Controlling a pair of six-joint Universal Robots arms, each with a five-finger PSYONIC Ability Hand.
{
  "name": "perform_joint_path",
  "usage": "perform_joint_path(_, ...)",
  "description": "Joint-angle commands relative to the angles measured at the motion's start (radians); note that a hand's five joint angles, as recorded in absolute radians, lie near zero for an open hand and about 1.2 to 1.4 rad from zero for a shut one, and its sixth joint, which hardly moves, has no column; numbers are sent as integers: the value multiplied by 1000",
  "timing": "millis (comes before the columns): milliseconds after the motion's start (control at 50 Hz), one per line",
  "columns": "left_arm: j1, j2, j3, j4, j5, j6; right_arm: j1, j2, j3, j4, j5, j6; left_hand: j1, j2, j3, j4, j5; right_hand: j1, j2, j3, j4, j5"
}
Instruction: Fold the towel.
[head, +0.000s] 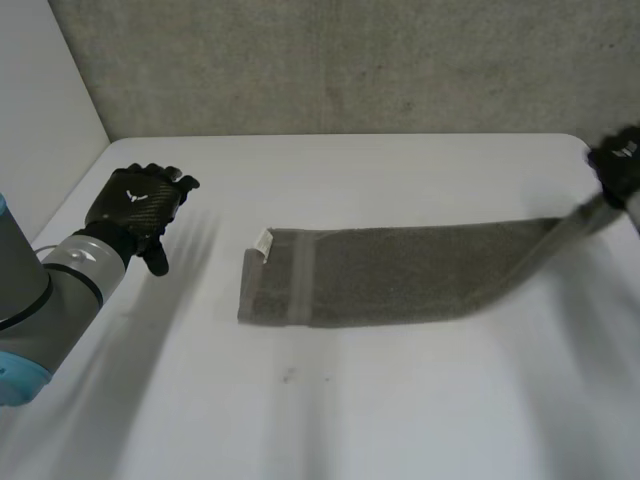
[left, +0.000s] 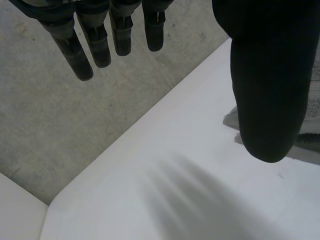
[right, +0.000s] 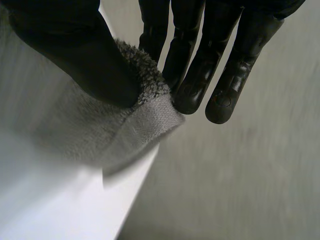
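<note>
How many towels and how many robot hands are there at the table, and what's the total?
Towels: 1, the grey towel, stretched along the white table.
Hands: 2, the left hand open above the table, the right hand pinching the towel's end.
Total: 3.

Stock: towel (head: 400, 272), terry cloth, rough looped pile, flat-woven band; table (head: 350, 400), smooth, matt; wall (head: 350, 60), grainy, rough; right hand (right: 192, 85), glossy black fingers.

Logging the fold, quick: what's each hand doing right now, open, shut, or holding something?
Left hand: open, holding nothing.
Right hand: shut on the end of the towel, pinched against the thumb.
</note>
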Motion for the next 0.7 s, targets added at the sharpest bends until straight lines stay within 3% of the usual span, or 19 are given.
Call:
perform_joint_path(20,-1,21,-10,1,-1,-2,257,-53,1,-77,-139,126,15,18,15,18,19,446,221,213,203,244)
perform_joint_path(120,-1,41,-25,1,-1,-2,515,34,-19,-136,-247,126,12,16,12,15,16,446,221,213,203,244)
perform_joint_path(220,-1,44,-39,1,-1,-2,658,152,-66,-138,-264,103,12,15,12,15,16,446,221,213,203,244)
perform_joint_path(340,-3,38,-45,22,-1,-2,760,292,-134,-133,-264,83,6,10,6,9,10,446,221,213,203,244)
perform_joint_path(460,-3,18,-38,54,-1,-2,772,333,-172,-129,-244,93,12,15,12,15,16,446,221,213,203,244)
perform_joint_path(480,-4,1,-30,57,-1,-2,774,329,-175,-126,-241,101,12,15,12,15,16,285,59,52,41,82)
perform_joint_path(500,-11,-14,-22,59,-1,-2,769,315,-171,-126,-240,119,12,15,12,15,16,-234,-460,-467,-478,-437)
perform_joint_path(520,-11,-14,-22,59,-1,-2,769,315,-171,-126,-240,120,12,15,12,15,16,-239,-465,-473,-483,-442)
perform_joint_path(540,-21,-25,-7,59,-3,-3,763,289,-163,-126,-232,157,9,13,9,12,13,-739,-965,-973,-983,-942)
perform_joint_path(620,-55,-42,27,59,-5,-9,748,217,-140,-121,-195,299,9,13,9,12,13,-775,-1001,-1008,-1019,-978)
perform_joint_path(660,-92,-62,63,60,-8,-27,679,145,-93,-94,-145,470,9,13,9,12,13,-775,-1001,-1008,-1019,-978)
perform_joint_path(700,-113,-71,83,59,-11,-43,635,108,-65,-66,-123,539,12,15,12,15,16,-775,-1001,-1008,-1019,-978)
